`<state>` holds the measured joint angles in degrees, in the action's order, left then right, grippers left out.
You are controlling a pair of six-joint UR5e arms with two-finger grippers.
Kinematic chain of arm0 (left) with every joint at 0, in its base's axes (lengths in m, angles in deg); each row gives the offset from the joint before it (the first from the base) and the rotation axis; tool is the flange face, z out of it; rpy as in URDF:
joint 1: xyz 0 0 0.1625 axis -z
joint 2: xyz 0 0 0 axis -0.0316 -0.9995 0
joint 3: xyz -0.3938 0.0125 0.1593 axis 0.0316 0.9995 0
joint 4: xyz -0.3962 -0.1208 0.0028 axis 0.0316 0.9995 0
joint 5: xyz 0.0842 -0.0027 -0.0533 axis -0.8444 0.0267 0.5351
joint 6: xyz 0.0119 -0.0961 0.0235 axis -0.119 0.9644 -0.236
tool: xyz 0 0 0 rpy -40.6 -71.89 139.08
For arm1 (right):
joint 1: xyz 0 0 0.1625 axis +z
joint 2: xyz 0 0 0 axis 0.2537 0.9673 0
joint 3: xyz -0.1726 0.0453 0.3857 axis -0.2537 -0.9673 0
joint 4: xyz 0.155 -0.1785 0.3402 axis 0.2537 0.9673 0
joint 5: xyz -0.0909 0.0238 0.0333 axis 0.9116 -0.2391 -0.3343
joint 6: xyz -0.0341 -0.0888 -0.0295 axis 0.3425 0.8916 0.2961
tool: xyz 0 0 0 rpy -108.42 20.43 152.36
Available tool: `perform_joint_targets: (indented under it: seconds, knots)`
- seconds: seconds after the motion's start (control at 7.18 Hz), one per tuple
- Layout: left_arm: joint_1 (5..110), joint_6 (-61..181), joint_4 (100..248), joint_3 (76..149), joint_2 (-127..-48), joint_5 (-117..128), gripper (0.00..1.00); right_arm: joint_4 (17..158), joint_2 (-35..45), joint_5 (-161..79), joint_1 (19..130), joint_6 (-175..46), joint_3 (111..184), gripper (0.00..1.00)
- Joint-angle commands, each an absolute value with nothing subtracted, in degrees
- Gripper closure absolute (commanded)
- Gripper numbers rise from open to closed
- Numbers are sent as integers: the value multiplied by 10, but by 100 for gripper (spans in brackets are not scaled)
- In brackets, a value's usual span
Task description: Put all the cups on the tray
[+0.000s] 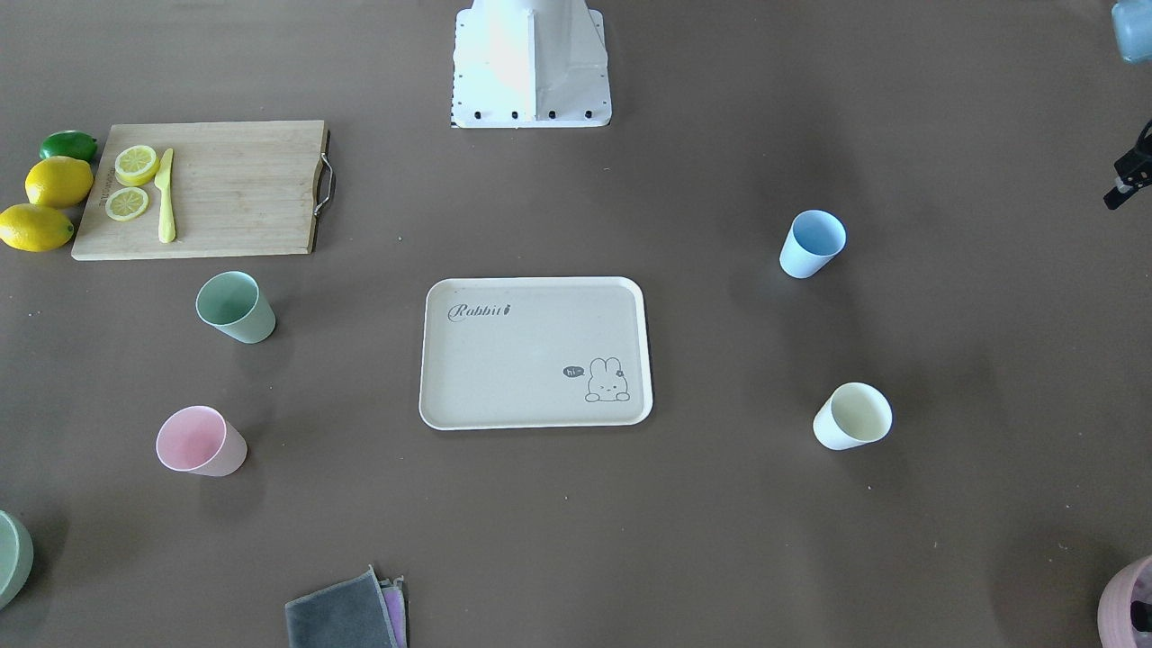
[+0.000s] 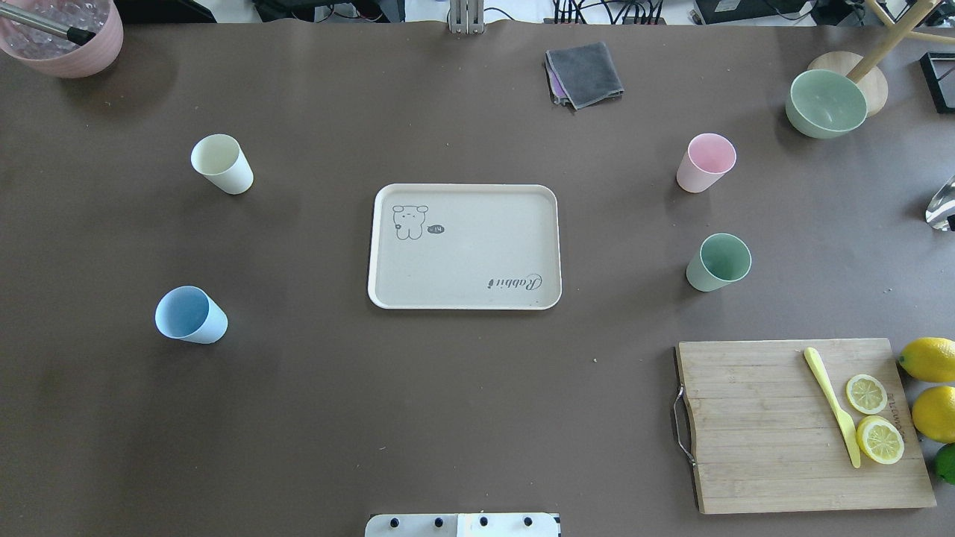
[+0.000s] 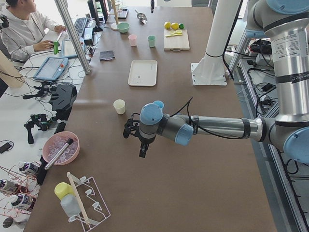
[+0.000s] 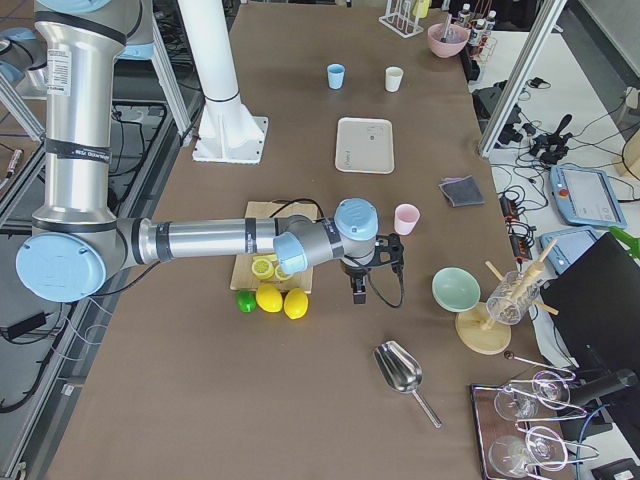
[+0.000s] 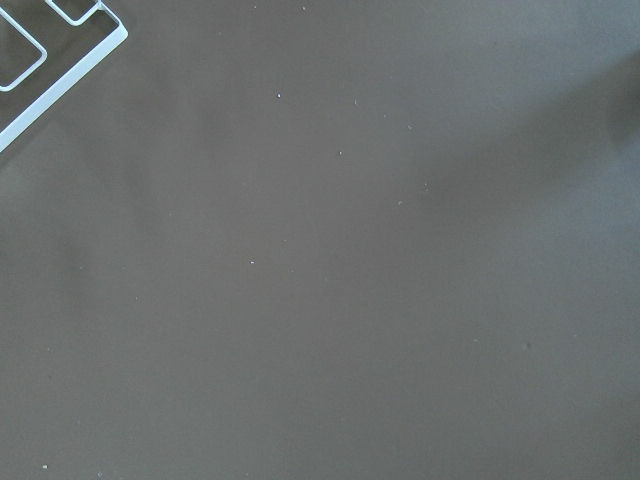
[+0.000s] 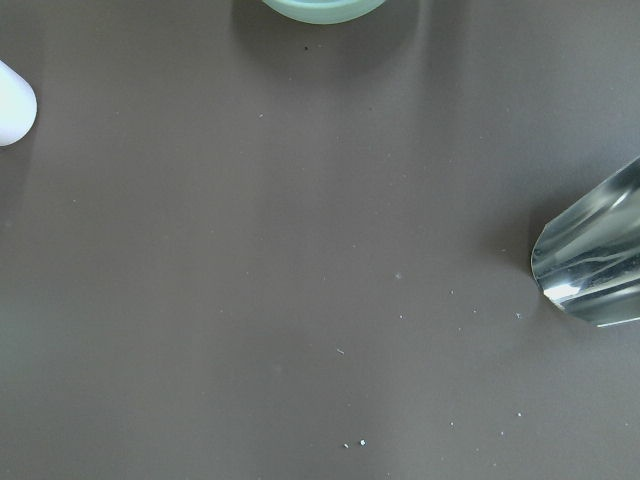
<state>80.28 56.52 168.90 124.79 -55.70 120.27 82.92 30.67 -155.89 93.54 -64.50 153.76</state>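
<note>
The silver tubular left arm [image 3: 217,128] and its twin, the right arm [image 4: 200,240], had pale blue caps on fat round grey joints and small print on the upper tubes. A thin black cable [image 3: 185,106] looped off each wrist. The white pedestal [image 4: 215,70] stood on a white base plate [image 1: 466,81] dotted with dark bolts.

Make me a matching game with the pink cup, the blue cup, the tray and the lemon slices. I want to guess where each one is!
Things:
1. pink cup
2. blue cup
3. tray
4. lemon slices

Places:
A. on the board
B. middle of the table
C. near the green bowl
D. same side as the cream cup

Pairs: 1-C, 2-D, 3-B, 4-A
</note>
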Motion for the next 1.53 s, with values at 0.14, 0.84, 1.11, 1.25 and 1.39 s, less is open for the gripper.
perform_joint_targets:
  seconds: [0.14,0.84,1.11,1.25,1.39]
  knots:
    - [801,564,1701,1236,-551,1203,3,828,308,-1559,935,-644,1537,0]
    - [799,569,1702,1232,-556,1196,2,749,308,-1624,918,-647,1537,0]
    - [799,570,1702,1230,-555,1198,2,708,298,-1623,853,-727,1539,0]
    - [799,571,1702,1229,-555,1198,2,668,276,-1612,809,-822,1546,0]
    - [799,571,1702,1229,-555,1197,2,651,255,-1570,766,-896,1548,1]
